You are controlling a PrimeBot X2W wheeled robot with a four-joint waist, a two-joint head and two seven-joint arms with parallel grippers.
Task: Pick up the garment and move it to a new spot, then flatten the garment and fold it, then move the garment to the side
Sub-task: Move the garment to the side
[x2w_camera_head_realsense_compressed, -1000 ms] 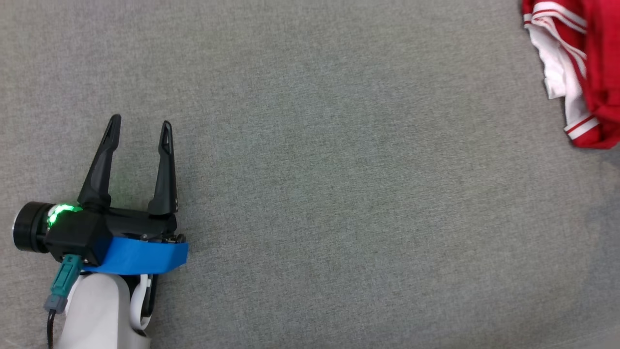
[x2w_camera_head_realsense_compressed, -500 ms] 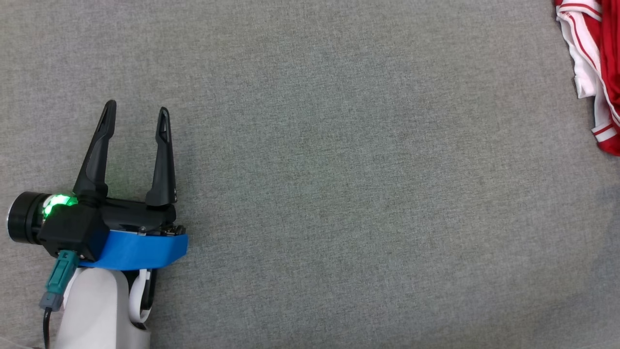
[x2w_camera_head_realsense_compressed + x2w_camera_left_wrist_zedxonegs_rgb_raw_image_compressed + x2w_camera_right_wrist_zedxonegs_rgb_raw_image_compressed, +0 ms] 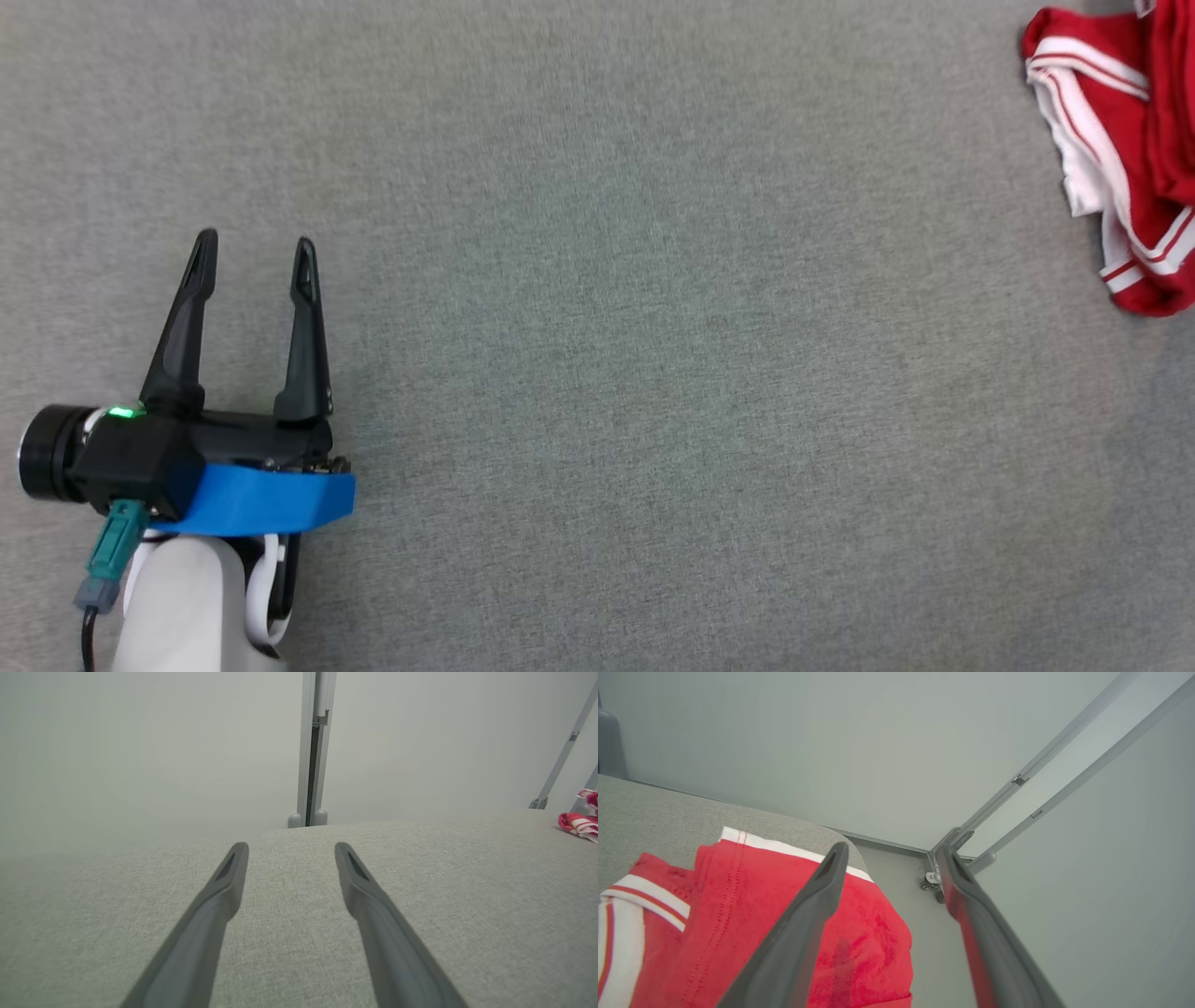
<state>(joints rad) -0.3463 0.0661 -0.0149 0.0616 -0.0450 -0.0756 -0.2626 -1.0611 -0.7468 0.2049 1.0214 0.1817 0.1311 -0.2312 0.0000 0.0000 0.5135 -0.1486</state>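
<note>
Both the left gripper (image 3: 254, 245) and the right gripper (image 3: 892, 848) have open, empty jaws. The red garment (image 3: 1167, 121) lies bunched at the right corner of the table (image 3: 597, 373). It looks soft and floppy, so pinching a thick fold seems best.

- garment (image 3: 1120, 159) on table (image 3: 653, 373), at far right edge, toward the back.
- left gripper (image 3: 254, 245) low at left over the table, well apart from garment.
- right gripper (image 3: 892, 848) above garment at table corner; one finger over cloth, the other past the edge.
- post (image 3: 313, 746) behind table's far edge, ahead of left gripper.
</note>
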